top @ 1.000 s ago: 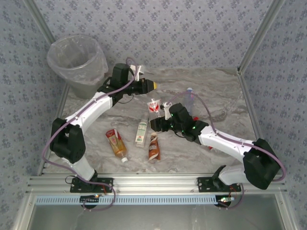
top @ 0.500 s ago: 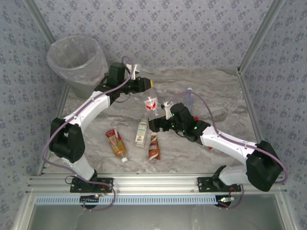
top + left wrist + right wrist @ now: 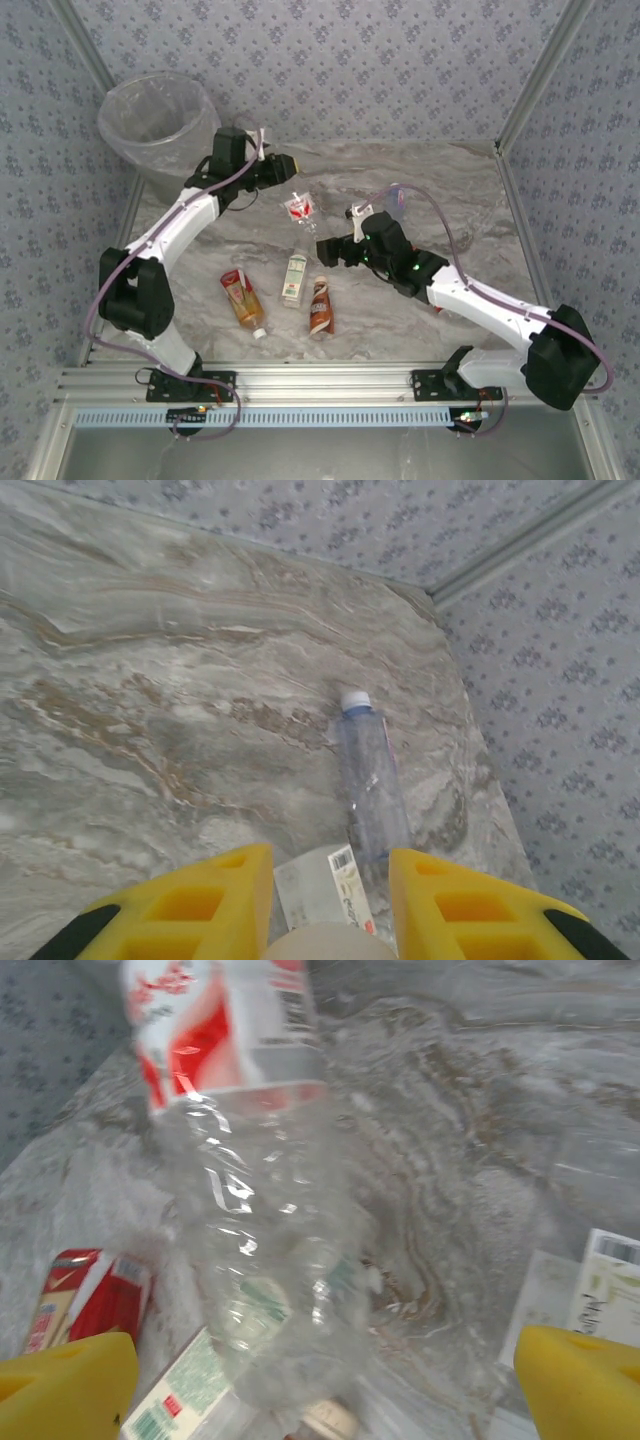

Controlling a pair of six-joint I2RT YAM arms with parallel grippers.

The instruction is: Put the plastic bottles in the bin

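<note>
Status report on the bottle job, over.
Left gripper shut on red-label bottle, cap end. Right gripper open, facing its base. Bin far left; other bottles off that path.

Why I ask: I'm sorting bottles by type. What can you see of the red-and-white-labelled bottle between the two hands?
The bottle is small, of thin clear crinkled plastic, seemingly empty, with a red-and-white printed label around one end. It hangs tilted above the marbled table, off its surface. The left hand is shut on it; the right hand stands open, its yellow fingers either side and apart from it. Its cap cannot be made out.
</note>
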